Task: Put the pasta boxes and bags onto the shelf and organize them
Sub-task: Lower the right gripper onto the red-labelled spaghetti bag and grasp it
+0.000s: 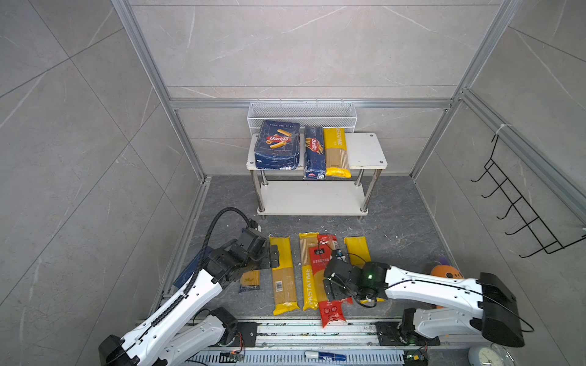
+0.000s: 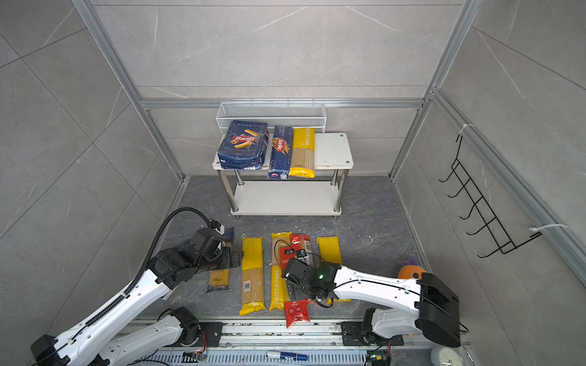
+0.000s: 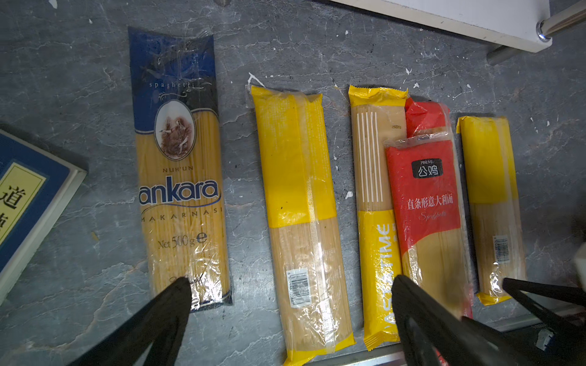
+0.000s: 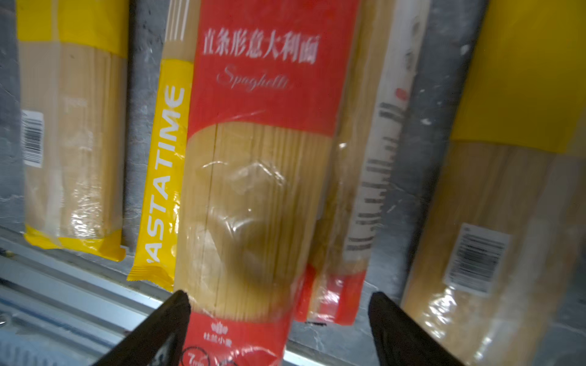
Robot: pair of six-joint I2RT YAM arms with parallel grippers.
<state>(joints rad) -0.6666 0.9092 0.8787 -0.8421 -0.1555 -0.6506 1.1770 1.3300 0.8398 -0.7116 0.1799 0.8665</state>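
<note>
Right gripper (image 4: pixel 279 298) jaws are spread astride a red bag (image 4: pixel 263 95), which is stacked over a second red bag (image 3: pixel 425 117) and a PASTATIME bag (image 4: pixel 165 164). Left gripper (image 3: pixel 291 282) jaws are held wide near the ankara bag (image 3: pixel 180 190). Beyond, a wide Barilla box (image 1: pixel 277 145), a narrow Barilla box (image 1: pixel 314 152) and a yellow bag (image 1: pixel 336 152) are seen atop the shelf (image 1: pixel 367 149).

shelf (image 1: pixel 364 149) top board: right end bare, open from above and front. Left and middle taken by wide Barilla box (image 1: pixel 277 145), narrow Barilla box (image 1: pixel 314 152), yellow bag (image 1: pixel 337 152), side by side. wire basket (image 1: pixel 301 112) runs along the back edge, closes that side. lower board (image 1: pixel 310 198) bare, entry only between chrome legs (image 1: pixel 371 191), under the top board. floor (image 1: pixel 396 215): bare strips along most of the row, but red bags (image 3: pixel 425 196) overlap a PASTATIME bag (image 3: pixel 374 177), no gap there
</note>
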